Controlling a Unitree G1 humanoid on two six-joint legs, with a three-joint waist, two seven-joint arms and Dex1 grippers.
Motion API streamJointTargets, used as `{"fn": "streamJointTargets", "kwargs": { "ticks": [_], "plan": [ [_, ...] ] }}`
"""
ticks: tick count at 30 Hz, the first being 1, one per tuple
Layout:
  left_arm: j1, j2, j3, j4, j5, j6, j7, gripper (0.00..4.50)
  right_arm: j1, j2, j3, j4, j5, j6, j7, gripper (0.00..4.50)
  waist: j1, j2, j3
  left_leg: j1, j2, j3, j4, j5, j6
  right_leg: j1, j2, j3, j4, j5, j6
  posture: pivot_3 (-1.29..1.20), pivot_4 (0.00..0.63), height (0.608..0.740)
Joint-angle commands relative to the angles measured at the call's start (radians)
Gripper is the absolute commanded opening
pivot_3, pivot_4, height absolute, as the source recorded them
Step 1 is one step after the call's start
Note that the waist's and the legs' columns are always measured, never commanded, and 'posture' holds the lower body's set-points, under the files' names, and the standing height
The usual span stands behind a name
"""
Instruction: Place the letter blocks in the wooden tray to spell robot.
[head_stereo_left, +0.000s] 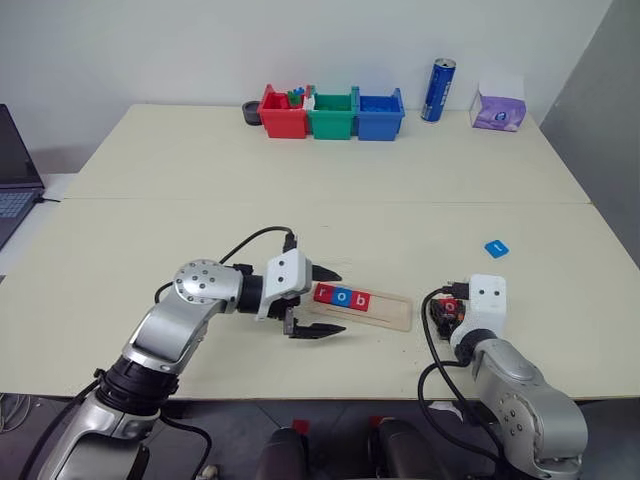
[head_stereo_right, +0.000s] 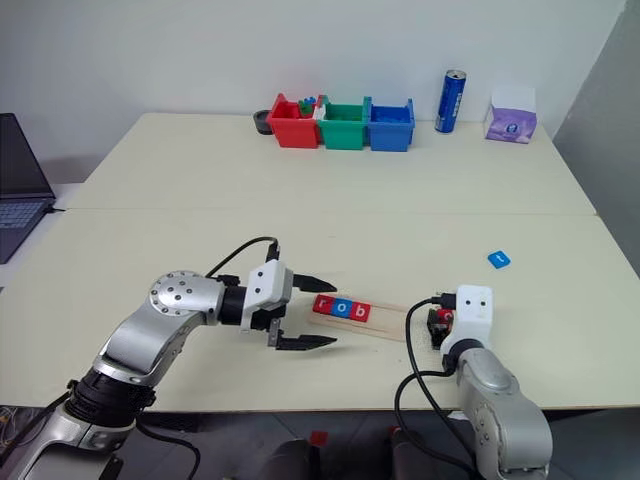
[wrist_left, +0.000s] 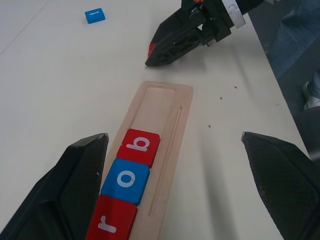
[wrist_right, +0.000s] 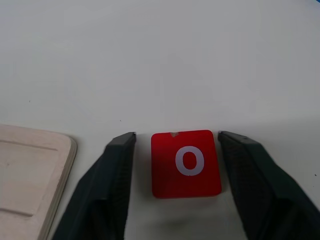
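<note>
Three letter blocks, red r (wrist_left: 111, 223), blue o (wrist_left: 125, 180) and red b (wrist_left: 139, 146), fill the wooden tray's (head_stereo_left: 392, 313) left part, where the left end effector (head_stereo_left: 318, 300) gapes wide and empty. Right of the tray, a fourth block, a red o (wrist_right: 186, 163), lies on the surface between the right end effector's (wrist_right: 175, 187) parted fingers, apart from both. A fifth, blue block (head_stereo_left: 496, 248) lies farther right.

Red bin (head_stereo_left: 283, 114), green bin (head_stereo_left: 332, 116), blue bin (head_stereo_left: 380, 115), can (head_stereo_left: 437, 90), tissue pack (head_stereo_left: 498, 108), laptop (head_stereo_left: 14, 170).
</note>
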Motion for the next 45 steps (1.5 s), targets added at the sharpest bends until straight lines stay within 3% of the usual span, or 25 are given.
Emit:
{"fn": "streamJointTargets", "kwargs": {
  "ticks": [1, 2, 6, 9, 14, 19, 22, 28, 38, 41, 45],
  "plan": [
    [-0.024, -0.012, 0.027, -0.04, -0.026, 0.02, 0.015, 4.5, -0.036, -0.016, -0.019, -0.064, 0.007, -0.019, 0.012, 4.3, -0.001, 0.0, 0.0, 0.0, 0.0, 0.0, 0.0, 0.0, 0.0, 0.0, 0.0, 0.0, 0.0, 0.0, 0.0, 0.0, 0.15, 0.74],
    [-0.025, -0.014, 0.026, -0.042, -0.027, 0.023, 0.016, 4.5, -0.048, -0.031, -0.028, -0.075, 0.007, -0.017, 0.018, 4.47, -0.001, 0.0, 0.0, 0.0, 0.0, 0.0, 0.0, 0.0, 0.0, 0.0, 0.0, 0.0, 0.0, 0.0, 0.0, 0.0, 0.15, 0.74],
    [-0.038, -0.03, 0.011, -0.041, -0.028, 0.03, 0.021, 4.5, -0.109, -0.182, -0.125, -0.09, 0.025, -0.029, 0.115, 4.47, 0.0, 0.0, 0.0, 0.0, 0.0, 0.0, 0.0, 0.0, 0.0, 0.0, 0.0, 0.0, 0.0, 0.0, 0.0, 0.0, 0.15, 0.74],
    [-0.055, -0.056, -0.005, -0.037, -0.024, 0.031, 0.019, 4.5, -0.163, -0.351, -0.238, -0.029, 0.137, -0.027, 0.308, 4.47, 0.001, 0.0, 0.0, 0.0, -0.001, 0.0, 0.0, 0.0, 0.0, 0.0, -0.001, 0.0, 0.0, 0.001, -0.001, 0.0, 0.15, 0.74],
    [-0.075, -0.086, -0.02, -0.02, -0.014, 0.026, 0.012, 4.5, -0.049, -0.745, -0.187, 0.049, 0.217, -0.272, 0.764, 4.47, 0.001, 0.0, 0.001, 0.0, -0.001, 0.0, -0.001, 0.0, 0.001, 0.001, 0.0, 0.0, -0.003, 0.002, -0.004, 0.0, 0.15, 0.74],
    [-0.083, -0.088, -0.023, 0.002, -0.002, 0.01, 0.005, 4.5, -0.011, -0.972, -0.072, 0.162, 0.218, -0.411, 1.023, 4.47, -0.005, -0.001, 0.001, 0.0, 0.0, 0.0, -0.001, -0.001, 0.001, 0.001, 0.002, 0.001, -0.004, 0.003, -0.004, 0.0, 0.15, 0.74],
    [-0.079, -0.091, -0.024, -0.004, 0.002, 0.01, 0.008, 4.5, -0.061, -1.009, 0.026, 0.26, 0.154, -0.519, 1.075, 4.47, -0.004, -0.001, 0.001, 0.0, 0.0, 0.0, 0.0, -0.001, 0.001, 0.002, 0.002, 0.0, -0.003, 0.003, -0.004, 0.0, 0.15, 0.74],
    [-0.065, -0.085, -0.019, -0.028, 0.001, 0.022, 0.014, 4.5, -0.204, -0.98, 0.182, 0.457, 0.05, -0.696, 1.125, 4.47, 0.0, -0.001, 0.001, 0.0, 0.0, 0.0, 0.001, 0.0, 0.001, 0.002, 0.001, 0.0, -0.003, 0.003, -0.003, 0.0, 0.15, 0.74],
    [-0.06, -0.071, -0.013, -0.036, 0.002, 0.028, 0.019, 4.5, -0.37, -0.928, 0.294, 0.684, -0.033, -0.812, 1.221, 4.47, 0.001, -0.001, 0.002, 0.0, -0.001, 0.0, 0.002, 0.0, 0.001, 0.002, 0.0, 0.0, -0.003, 0.003, -0.004, 0.0, 0.15, 0.74],
    [-0.058, -0.065, -0.008, -0.035, 0.003, 0.028, 0.021, 4.5, -0.392, -0.928, 0.301, 0.708, -0.024, -0.8, 1.268, 3.93, 0.002, -0.001, 0.002, 0.0, -0.001, 0.0, 0.002, 0.0, 0.001, 0.002, 0.0, 0.0, -0.002, 0.003, -0.004, 0.0, 0.15, 0.74],
    [-0.048, -0.05, 0.005, -0.029, 0.001, 0.027, 0.024, 4.5, -0.404, -0.925, 0.289, 0.701, 0.0, -0.754, 1.304, 2.51, 0.002, -0.001, 0.002, 0.0, -0.001, 0.0, 0.002, 0.0, 0.001, 0.002, 0.0, 0.0, -0.002, 0.003, -0.004, 0.0, 0.15, 0.74]
  ]
}}
